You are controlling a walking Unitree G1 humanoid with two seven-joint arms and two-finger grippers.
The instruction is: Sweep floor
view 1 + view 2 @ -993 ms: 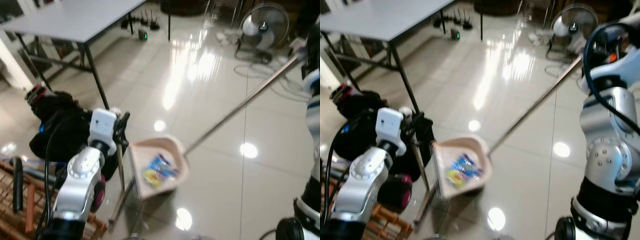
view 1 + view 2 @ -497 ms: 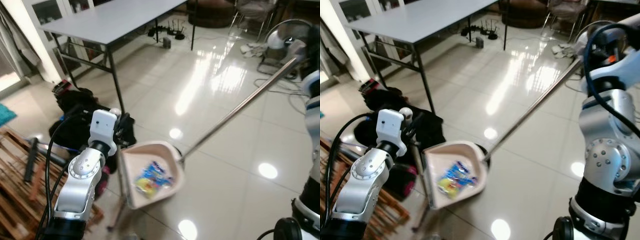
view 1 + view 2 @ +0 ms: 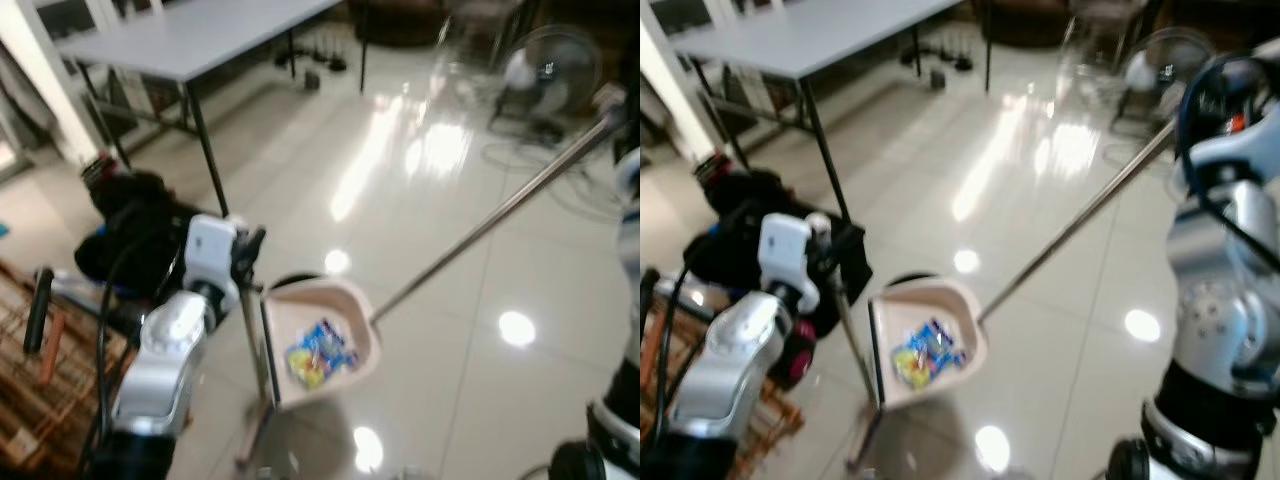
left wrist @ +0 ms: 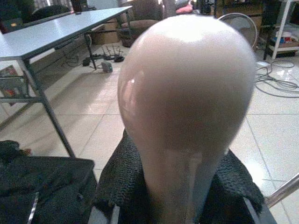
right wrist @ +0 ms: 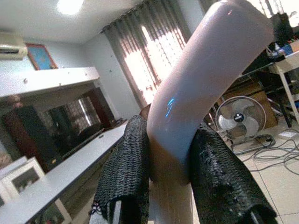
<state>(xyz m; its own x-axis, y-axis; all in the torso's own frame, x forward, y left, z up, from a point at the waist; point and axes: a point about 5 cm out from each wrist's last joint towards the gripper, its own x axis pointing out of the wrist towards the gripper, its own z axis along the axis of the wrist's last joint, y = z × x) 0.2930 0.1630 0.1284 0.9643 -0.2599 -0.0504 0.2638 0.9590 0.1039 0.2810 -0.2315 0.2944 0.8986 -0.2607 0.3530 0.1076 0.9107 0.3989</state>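
From our left eye view, we carry a beige dustpan [image 3: 318, 340] above the glossy tiled floor [image 3: 440, 250], its tray tilted and holding a blue-and-yellow crumpled wrapper [image 3: 318, 352]; the left gripper [image 3: 243, 258] sits at the top of a thin upright pole [image 3: 256, 340] just beside the pan, while a long metal handle [image 3: 490, 215] runs from the pan's rim up toward our right side. A grey table [image 3: 190, 35], a black bag [image 3: 140, 225] and a standing fan [image 3: 545, 75] ring the open floor. From the right eye view, the same pan [image 3: 925, 340] hangs near the table leg [image 3: 825, 150], and we judge that a swing of the long handle could knock the leg or the bag, or tip the tray enough to spill the wrapper back onto the tiles. From the left wrist view, our black fingers [image 4: 119, 186] press on either side of a rounded beige handle end [image 4: 187, 102], a smooth knob that we think could slide through the pads if the pole twists. From the right wrist view, the right gripper [image 5: 170, 172] pinches a curved, glossy beige handle [image 5: 205, 79] between its fingers [image 5: 126, 172]; the slick curve looks prone to rotating in the grip, which would tilt whatever hangs below.
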